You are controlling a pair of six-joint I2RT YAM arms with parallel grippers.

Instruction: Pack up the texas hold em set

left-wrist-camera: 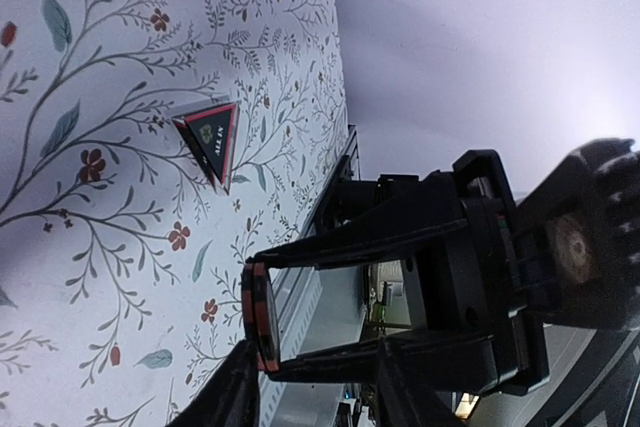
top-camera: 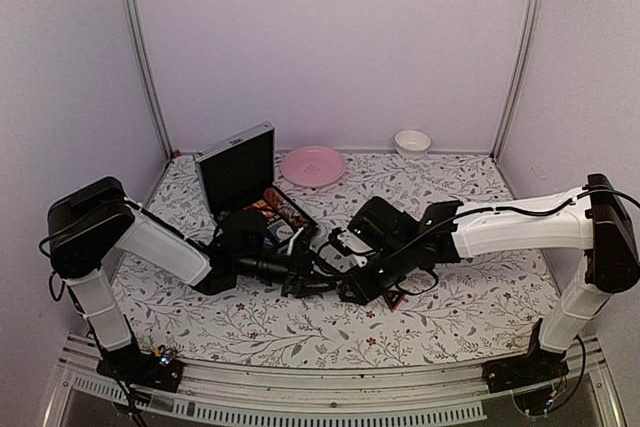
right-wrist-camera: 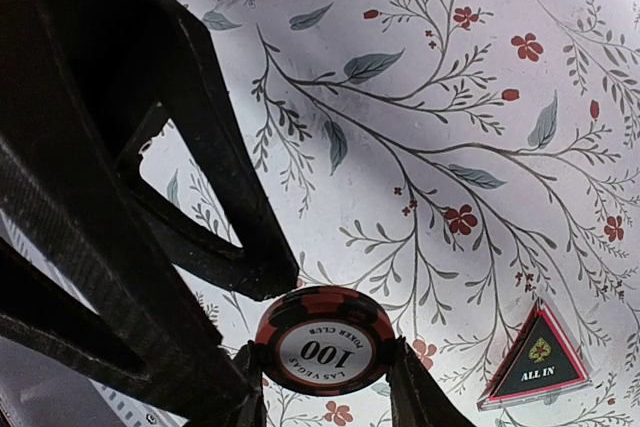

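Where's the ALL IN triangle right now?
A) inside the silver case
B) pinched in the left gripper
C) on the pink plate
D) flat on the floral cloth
D: the ALL IN triangle lies flat on the floral cloth, apart from the 100 chip that the right gripper holds.

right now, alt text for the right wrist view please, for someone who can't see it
A red-and-black poker chip marked 100 faces the camera, held by the right gripper at bottom centre, over a floral tablecloth. The left gripper fills the left side, one fingertip at the chip's rim; a black-and-red ALL IN triangle lies lower right.
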